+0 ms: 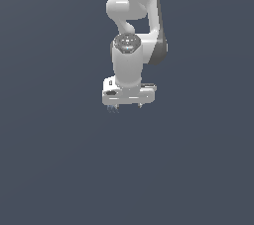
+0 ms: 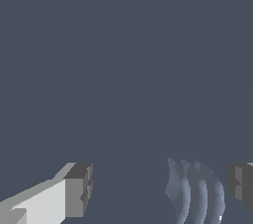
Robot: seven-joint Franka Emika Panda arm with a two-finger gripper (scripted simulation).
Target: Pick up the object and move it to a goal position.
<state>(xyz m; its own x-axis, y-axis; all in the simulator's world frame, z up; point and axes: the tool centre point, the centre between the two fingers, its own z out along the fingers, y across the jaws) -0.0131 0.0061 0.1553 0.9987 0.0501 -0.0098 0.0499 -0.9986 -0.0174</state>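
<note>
Object (image 2: pixel 195 191), a pale ridged bluish thing, sits between the spread fingers (image 2: pixel 79 191) of the gripper (image 1: pixel 126 106), nearer one pad and touching neither. Nothing looks grasped yet; closing, lifting and carrying to the goal all seem left.

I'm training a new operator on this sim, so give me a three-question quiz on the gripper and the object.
1. True or false: the gripper has its jaws closed tight together.
2. Where does the ridged bluish object sit in the wrist view? A) between the jaws B) outside both jaws C) not visible
3. Fill in: in the exterior view, the object shows just below the ____.

Key: 1. false, the jaws stand apart. 2. A. 3. gripper.
</note>
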